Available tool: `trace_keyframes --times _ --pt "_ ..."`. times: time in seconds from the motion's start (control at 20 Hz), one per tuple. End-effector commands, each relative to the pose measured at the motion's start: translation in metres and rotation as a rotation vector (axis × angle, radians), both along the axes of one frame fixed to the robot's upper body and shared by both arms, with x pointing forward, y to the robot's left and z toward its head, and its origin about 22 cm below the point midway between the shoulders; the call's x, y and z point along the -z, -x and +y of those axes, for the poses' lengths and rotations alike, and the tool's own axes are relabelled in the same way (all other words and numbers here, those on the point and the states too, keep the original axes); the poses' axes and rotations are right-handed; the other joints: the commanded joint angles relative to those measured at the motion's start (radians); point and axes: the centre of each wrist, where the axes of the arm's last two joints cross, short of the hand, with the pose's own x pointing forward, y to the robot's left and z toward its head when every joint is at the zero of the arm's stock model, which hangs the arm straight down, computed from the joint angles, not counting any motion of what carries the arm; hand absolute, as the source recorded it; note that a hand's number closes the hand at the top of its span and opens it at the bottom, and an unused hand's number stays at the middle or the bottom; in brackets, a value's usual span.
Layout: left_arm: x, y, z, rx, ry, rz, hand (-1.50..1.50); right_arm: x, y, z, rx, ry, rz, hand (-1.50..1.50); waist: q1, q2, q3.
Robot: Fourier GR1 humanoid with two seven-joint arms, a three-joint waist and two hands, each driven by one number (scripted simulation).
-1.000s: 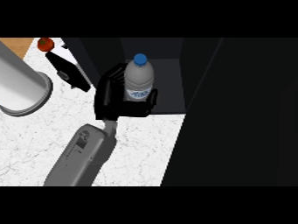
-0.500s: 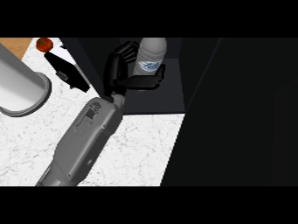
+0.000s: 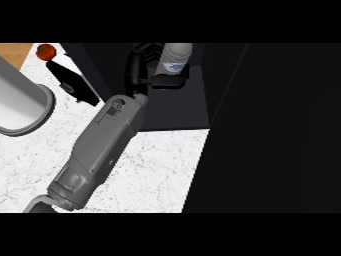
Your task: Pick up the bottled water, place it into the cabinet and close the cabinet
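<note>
The bottled water (image 3: 175, 58), clear with a white and blue label, stands upright inside the dark cabinet (image 3: 174, 111) at the top of the head view. Its cap is cut off by the view's upper edge. My left hand (image 3: 139, 69) is shut on the bottle, with its black fingers and thumb curled round the lower body. The grey forearm (image 3: 99, 145) runs up from the lower left across the counter. The cabinet's door (image 3: 284, 130) stands open as a dark panel on the right. No right hand shows.
A white marble counter (image 3: 154, 172) lies under the forearm. A thick white cylinder (image 3: 9, 102) stands at the left. A small red object (image 3: 46, 51) and a flat dark item (image 3: 73, 82) lie at the back left.
My left arm has stretched farther from me, carrying the bottle deeper into the cabinet and toward the top of the view. The bottle's cap has left the view.
</note>
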Motion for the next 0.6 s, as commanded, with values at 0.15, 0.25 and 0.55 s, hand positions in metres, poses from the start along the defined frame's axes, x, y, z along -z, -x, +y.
trace_keyframes --times 0.15,0.25,0.55 --pt "0.021 -0.011 0.012 -0.078 -0.157 0.018 1.50 -0.015 0.011 -0.010 0.000 -0.014 -0.038 -1.50 -0.006 0.006 0.001" --pt "0.012 -0.014 -0.001 -0.099 -0.210 0.033 1.50 -0.016 0.005 -0.003 -0.005 -0.017 -0.056 -1.50 0.005 0.003 0.000" --pt "0.027 -0.018 0.019 -0.145 -0.209 0.060 1.50 -0.012 0.010 -0.005 -0.016 -0.043 -0.030 -1.50 -0.017 0.012 0.000"
